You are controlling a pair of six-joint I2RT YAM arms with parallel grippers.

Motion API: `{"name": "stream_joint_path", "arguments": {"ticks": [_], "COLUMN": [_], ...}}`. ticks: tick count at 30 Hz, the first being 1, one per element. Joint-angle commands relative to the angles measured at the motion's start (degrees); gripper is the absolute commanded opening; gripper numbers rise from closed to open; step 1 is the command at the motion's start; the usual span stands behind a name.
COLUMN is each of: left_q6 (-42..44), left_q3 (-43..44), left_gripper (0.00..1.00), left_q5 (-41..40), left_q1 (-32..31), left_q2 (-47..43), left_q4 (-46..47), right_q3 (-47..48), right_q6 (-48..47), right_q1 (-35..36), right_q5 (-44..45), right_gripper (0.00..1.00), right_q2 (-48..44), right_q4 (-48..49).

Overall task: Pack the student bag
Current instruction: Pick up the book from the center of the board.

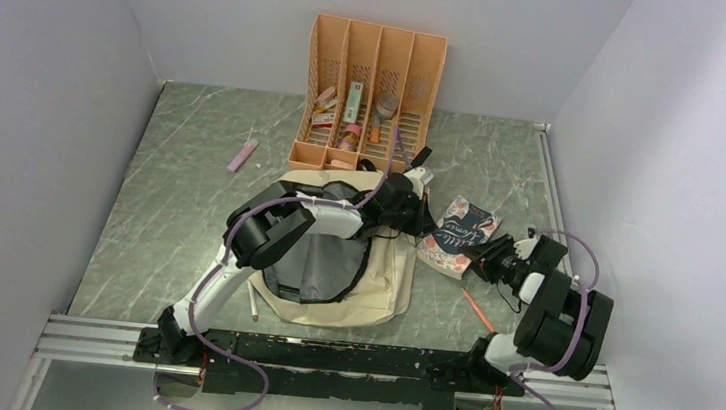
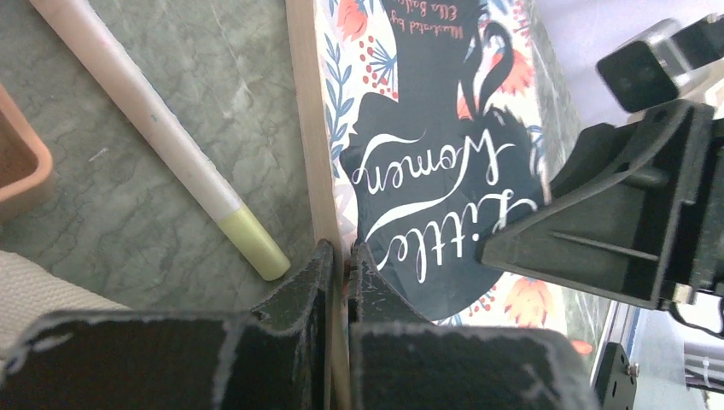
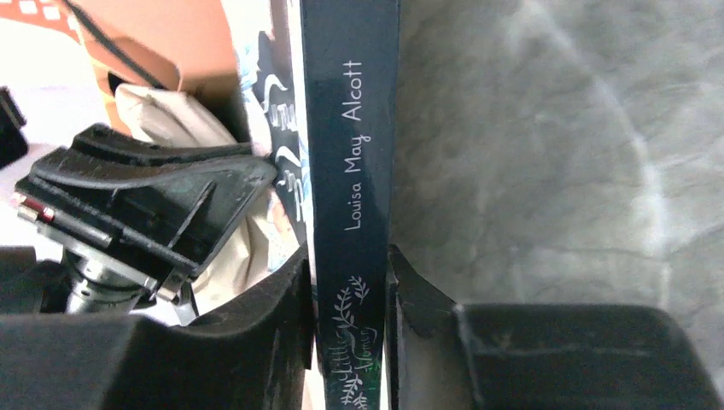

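The student bag [image 1: 386, 288], cream with a grey lining, lies flat in the middle of the table. To its right lies a book [image 1: 456, 236] titled Little Women [image 2: 444, 154]. My left gripper [image 1: 419, 208] reaches over the bag and is shut [image 2: 343, 256] on the thin beige edge of the book's cover. My right gripper [image 1: 487, 259] is at the book's other side, its jaws [image 3: 348, 265] closing on the navy spine [image 3: 350, 128]. In the left wrist view the right gripper [image 2: 615, 231] shows over the cover.
An orange slotted organiser [image 1: 372, 65] with small items stands behind the bag. A cream marker with a yellow-green tip [image 2: 171, 145] lies beside the book. A pink stick [image 1: 241, 154], an orange pencil [image 1: 477, 310] and a pen [image 1: 252, 300] lie on the table.
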Motion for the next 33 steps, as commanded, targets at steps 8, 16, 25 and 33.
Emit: {"name": "stream_joint_path", "arguments": {"ticks": [8, 16, 25, 33], "left_q6": [6.17, 8.40, 18.44, 28.78], "left_q3": [-1.62, -2.14, -5.42, -12.37], "left_gripper": [0.54, 0.76, 0.86, 0.85], "left_q5": [1.59, 1.22, -5.40, -12.33], "left_q1": [-0.11, 0.80, 2.93, 10.77], "left_q2": [-8.71, -22.82, -39.36, -60.69], "left_q4": [-25.77, -26.07, -31.31, -39.93], "right_q3": [9.37, 11.68, 24.34, 40.56], "right_q6": [-5.89, -3.29, -4.40, -16.98], "right_q1": [1.51, 2.53, 13.10, 37.53], "right_q5": [20.95, 19.93, 15.32, 5.83], "right_gripper": [0.02, 0.00, 0.00, 0.00], "right_q2": [-24.64, -27.64, -27.17, -13.66], "right_q4": [-23.01, -21.89, -19.54, -23.80]}}
